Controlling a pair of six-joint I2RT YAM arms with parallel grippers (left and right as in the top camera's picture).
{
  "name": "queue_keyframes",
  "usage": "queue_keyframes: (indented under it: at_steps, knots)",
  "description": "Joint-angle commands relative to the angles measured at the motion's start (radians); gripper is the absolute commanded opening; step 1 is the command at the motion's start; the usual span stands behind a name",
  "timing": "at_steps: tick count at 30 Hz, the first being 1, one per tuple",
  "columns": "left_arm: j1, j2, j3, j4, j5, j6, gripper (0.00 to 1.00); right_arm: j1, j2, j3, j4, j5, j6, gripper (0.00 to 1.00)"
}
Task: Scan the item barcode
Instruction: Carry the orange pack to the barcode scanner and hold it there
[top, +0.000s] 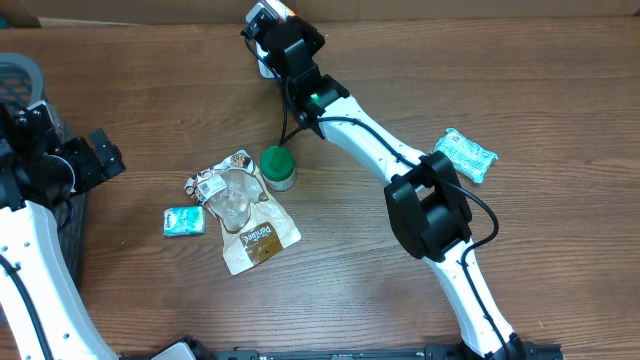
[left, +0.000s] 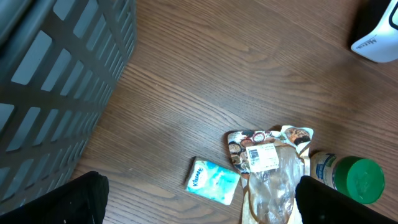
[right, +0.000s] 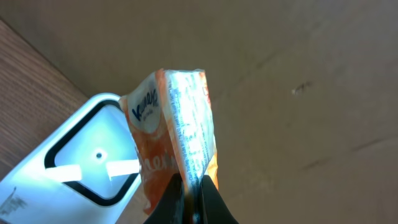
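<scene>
At the table's far edge my right gripper is shut on an orange Kleenex tissue pack. In the right wrist view the gripper pinches the pack's lower edge and holds it upright. The pack's printed side sits right beside the white barcode scanner, whose dark-framed window is lit. Only an orange sliver of the pack shows from overhead. My left gripper stands open at the left, above the wood. In its own view the left gripper has nothing between its black fingertips.
A teal Kleenex pack, a clear-fronted snack bag and a green-lidded jar lie mid-table. Another teal pack lies by the right arm. A grey slatted basket stands at the left edge.
</scene>
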Motion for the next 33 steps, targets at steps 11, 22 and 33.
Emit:
queue_keyframes:
  at_steps: [11, 22, 33]
  knots:
    - [0.004, -0.001, 0.014, 0.000, 0.011, 0.023, 1.00, 0.001, 0.087, 0.011, 0.055, -0.029, -0.090, 0.04]
    - [0.004, -0.001, 0.014, 0.000, 0.011, 0.023, 0.99, 0.001, 0.089, 0.011, 0.074, -0.029, -0.071, 0.04]
    - [0.004, -0.001, 0.014, 0.000, 0.011, 0.023, 0.99, 0.002, -0.035, 0.012, 0.000, -0.021, 0.068, 0.04]
